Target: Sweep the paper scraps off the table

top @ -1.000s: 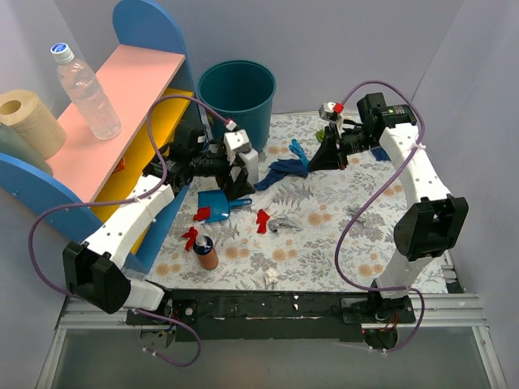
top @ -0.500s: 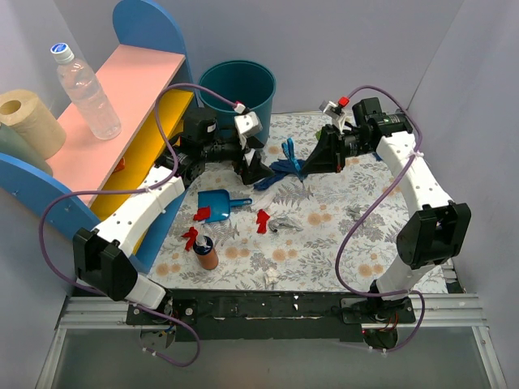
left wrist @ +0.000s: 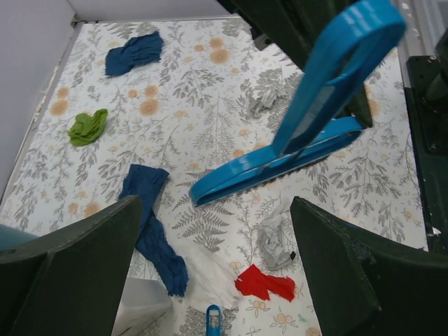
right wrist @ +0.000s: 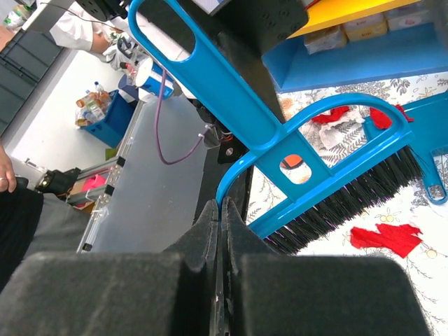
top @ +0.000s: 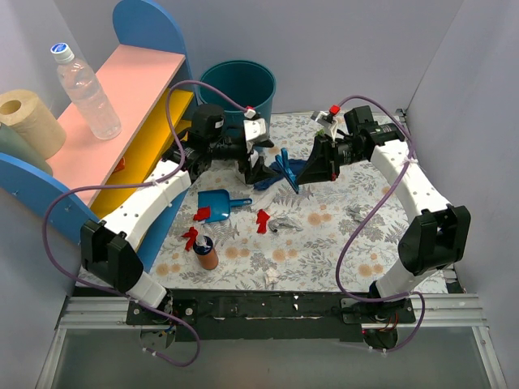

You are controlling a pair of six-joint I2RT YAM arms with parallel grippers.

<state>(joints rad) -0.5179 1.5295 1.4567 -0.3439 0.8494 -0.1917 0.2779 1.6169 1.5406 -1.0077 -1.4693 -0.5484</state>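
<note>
The blue hand brush [top: 285, 172] hangs tilted over the table's [top: 340, 251] far middle, bristles down. My right gripper [top: 313, 167] is shut on its thin curved frame [right wrist: 241, 175]. My left gripper [top: 261, 165] stands close on the brush's left, open and holding nothing. In the left wrist view, below the open jaws, lie paper scraps: a dark blue one [left wrist: 150, 224], a white one [left wrist: 210, 276], a red one [left wrist: 264, 285] and a grey one [left wrist: 276, 238]. Farther off lie a green one [left wrist: 87, 127] and a second dark blue one [left wrist: 136, 52]. More red scraps [top: 262, 220] lie mid-table.
The blue dustpan [top: 215, 200] lies left of centre. A small bottle [top: 207, 255] stands near the front left. A teal bin [top: 237, 93] stands at the back, with the pink-and-yellow shelf unit [top: 122, 89] along the left. A white scrap [top: 272, 277] lies near the front edge.
My left gripper has swung right from above the dustpan toward the brush. My right gripper has carried the brush left, so the two grippers now stand close together.
</note>
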